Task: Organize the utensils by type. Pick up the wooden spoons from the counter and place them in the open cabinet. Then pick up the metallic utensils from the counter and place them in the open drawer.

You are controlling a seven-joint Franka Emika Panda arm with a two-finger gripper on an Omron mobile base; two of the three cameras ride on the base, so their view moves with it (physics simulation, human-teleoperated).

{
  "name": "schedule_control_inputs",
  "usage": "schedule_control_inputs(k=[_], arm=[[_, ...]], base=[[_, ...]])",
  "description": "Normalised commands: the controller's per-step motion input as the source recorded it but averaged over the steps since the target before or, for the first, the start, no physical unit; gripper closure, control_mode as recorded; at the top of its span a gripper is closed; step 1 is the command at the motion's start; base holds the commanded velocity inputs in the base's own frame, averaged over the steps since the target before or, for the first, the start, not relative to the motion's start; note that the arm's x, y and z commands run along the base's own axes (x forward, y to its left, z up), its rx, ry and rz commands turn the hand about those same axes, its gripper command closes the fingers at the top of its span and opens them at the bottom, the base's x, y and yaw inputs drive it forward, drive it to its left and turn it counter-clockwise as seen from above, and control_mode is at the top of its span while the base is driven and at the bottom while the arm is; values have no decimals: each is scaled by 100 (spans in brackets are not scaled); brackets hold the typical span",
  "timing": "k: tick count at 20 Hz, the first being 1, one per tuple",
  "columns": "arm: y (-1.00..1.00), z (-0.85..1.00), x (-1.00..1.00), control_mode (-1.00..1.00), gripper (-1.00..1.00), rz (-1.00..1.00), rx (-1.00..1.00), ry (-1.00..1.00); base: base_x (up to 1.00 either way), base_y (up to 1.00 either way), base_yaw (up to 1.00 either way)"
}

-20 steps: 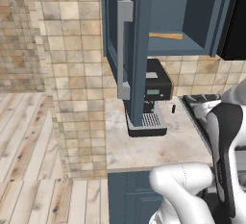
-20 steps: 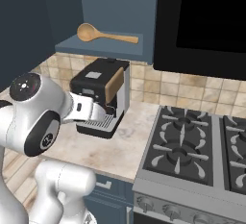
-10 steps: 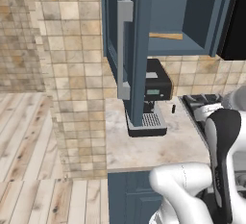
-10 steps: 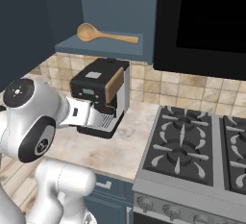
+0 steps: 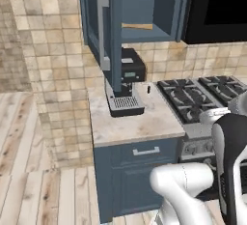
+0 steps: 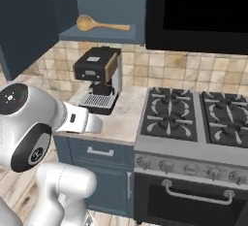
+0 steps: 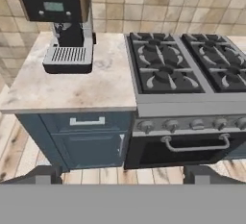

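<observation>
Comparing with a second ago, you see the views have swung toward the stove [image 6: 193, 118], meaning the base is moving on; your pincer [image 7: 122, 172] gapes wide and empty, while a wooden spoon [image 6: 99, 24] lies inside the cabinet [image 5: 144, 7] above the coffee machine [image 6: 99, 74].

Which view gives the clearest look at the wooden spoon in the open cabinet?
The right base view: the wooden spoon lies whole on the cabinet shelf, bowl and handle visible. The left base view shows a thin strip of it behind the door.
</observation>
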Motion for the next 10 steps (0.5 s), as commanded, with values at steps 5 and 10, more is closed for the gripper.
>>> schedule_control_inputs(k=[5,10], arm=[[0,0,0,100,-100,0,0,0],[0,0,0,100,-100,0,0,0]], base=[[-18,1,-96],[0,4,-100]])
